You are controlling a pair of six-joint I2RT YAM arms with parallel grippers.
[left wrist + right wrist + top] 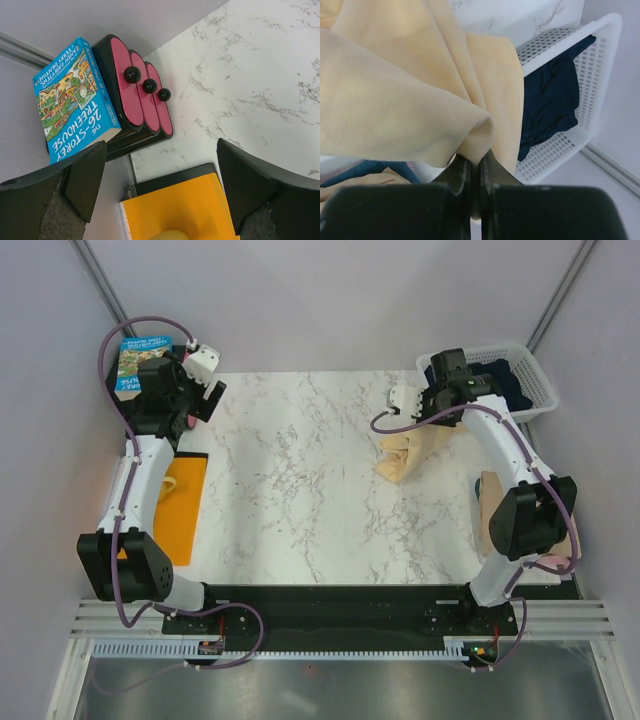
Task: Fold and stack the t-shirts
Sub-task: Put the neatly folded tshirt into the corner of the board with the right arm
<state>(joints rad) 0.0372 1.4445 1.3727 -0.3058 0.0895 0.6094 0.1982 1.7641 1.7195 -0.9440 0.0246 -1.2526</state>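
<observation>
While my right gripper (475, 167) pinched tight on a fold of the pale yellow t-shirt (405, 455), it hung bunched just beside the white basket (535, 390), its long axis slanting from my fingers toward the marble table (300, 490) centre, and my left gripper (161, 185) gaped wide.

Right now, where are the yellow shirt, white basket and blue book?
yellow shirt (395, 100), right wrist view, bunched fold.
white basket (580, 36), right wrist view, top rim.
blue book (70, 100), left wrist view, front cover.

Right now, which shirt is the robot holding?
The pale yellow t-shirt: the right gripper pinches it. The dark navy one just lies in the white basket.
</observation>
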